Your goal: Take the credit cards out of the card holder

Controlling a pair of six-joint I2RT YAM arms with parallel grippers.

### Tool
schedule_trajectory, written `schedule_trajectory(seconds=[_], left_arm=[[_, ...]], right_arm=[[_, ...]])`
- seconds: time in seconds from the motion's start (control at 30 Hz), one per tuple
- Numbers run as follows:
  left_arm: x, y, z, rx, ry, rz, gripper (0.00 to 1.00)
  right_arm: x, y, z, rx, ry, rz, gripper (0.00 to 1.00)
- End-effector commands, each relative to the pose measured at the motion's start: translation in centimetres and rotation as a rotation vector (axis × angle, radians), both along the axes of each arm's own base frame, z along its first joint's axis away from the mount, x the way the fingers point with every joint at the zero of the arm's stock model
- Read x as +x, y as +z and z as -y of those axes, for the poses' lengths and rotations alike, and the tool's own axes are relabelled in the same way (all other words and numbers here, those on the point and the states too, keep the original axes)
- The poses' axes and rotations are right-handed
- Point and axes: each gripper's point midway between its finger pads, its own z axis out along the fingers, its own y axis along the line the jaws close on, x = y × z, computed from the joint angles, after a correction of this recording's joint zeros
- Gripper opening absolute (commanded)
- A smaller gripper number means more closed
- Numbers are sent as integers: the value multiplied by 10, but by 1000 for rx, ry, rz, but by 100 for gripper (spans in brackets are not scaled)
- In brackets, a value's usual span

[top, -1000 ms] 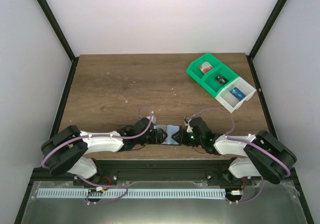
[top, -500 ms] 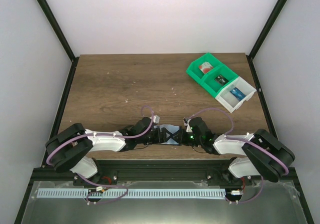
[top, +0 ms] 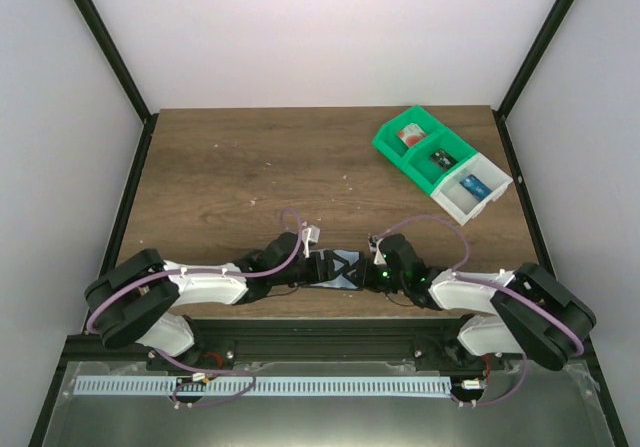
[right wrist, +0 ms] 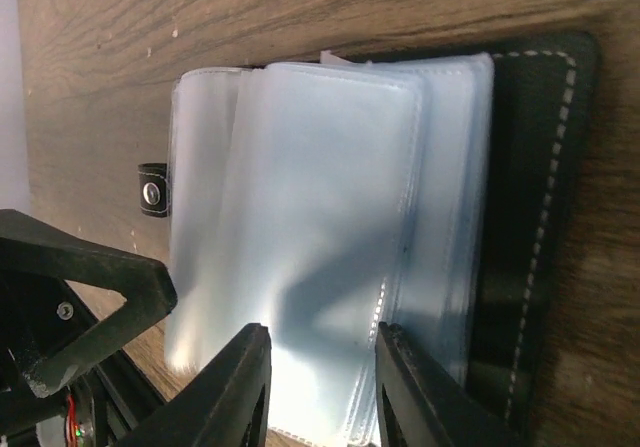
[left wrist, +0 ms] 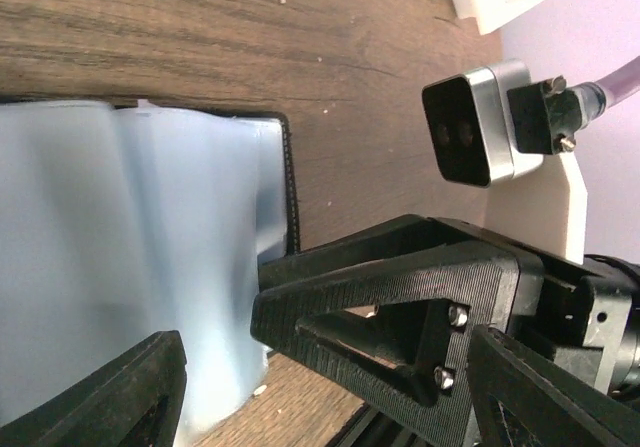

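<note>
Your right wrist view shows the holder, sleeves fanned. Right gripper narrowly parted over them, grip unclear; left gripper spread. Holder hugs the table near edge.

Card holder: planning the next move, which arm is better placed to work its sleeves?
Right, probably: the right end effector, fingers close together, sits at the clear sleeves; the left end effector stands wide open.

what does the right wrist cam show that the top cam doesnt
Only the right wrist view shows the card holder close up: clear sleeves, black snap tab, white-stitched dark cover. Only the top view shows the green and white bins at the table's far right and both whole arms. Both show the holder lying open at the near edge between the left fingers and the right fingers.
</note>
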Motion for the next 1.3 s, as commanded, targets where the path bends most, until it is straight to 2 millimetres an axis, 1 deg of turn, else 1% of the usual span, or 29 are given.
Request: schedule_trajectory(seconds=[0.0, 0.13, 0.23, 0.33, 0.43, 0.53, 0.6, 0.67, 0.73, 0.77, 0.83, 0.9, 0.97, 1.03, 1.13, 1.27], left_arm=[[-1, 12, 6, -53, -17, 30, 79], [0, 8, 6, -34, -18, 37, 79], [2, 9, 3, -25, -3, 49, 79], [10, 14, -10, 33, 43, 85, 80], [17, 14, -25, 103, 74, 97, 84], [17, 9, -42, 95, 95, 62, 87], [15, 11, -47, 50, 93, 54, 88], [12, 17, -48, 14, 85, 64, 89], [10, 16, -50, 6, 80, 52, 91], [10, 16, -50, 1, 79, 45, 91], [10, 16, -51, -14, 81, 40, 91], [9, 16, -51, -27, 80, 38, 91], [9, 17, -50, -31, 75, 41, 91], [10, 16, -48, -29, 67, 46, 91], [12, 11, -44, -12, 56, 45, 91], [15, 3, -44, 24, 52, 47, 91]], right_arm=[[-12, -15, 16, -77, -25, -52, 32], [-9, -3, 20, -77, -50, -31, 32], [-6, 15, 18, -47, -54, 0, 30], [-2, 36, 14, -5, -63, 38, 27], [1, 51, 9, 57, -75, 59, 24], [2, 57, -2, 92, -70, 60, 19], [4, 58, -10, 100, -57, 57, 13], [6, 59, -21, 107, -35, 54, 7], [8, 58, -30, 118, -15, 46, 3], [10, 57, -35, 124, -7, 43, 2], [12, 49, -42, 108, 6, 29, 1], [13, 36, -44, 72, 17, 11, 1], [12, 17, -41, 23, 20, -15, 1], [10, 4, -37, -7, 13, -34, 1], [6, -6, -30, -14, -7, -45, 1], [3, -13, -26, -27, -8, -62, 1]])
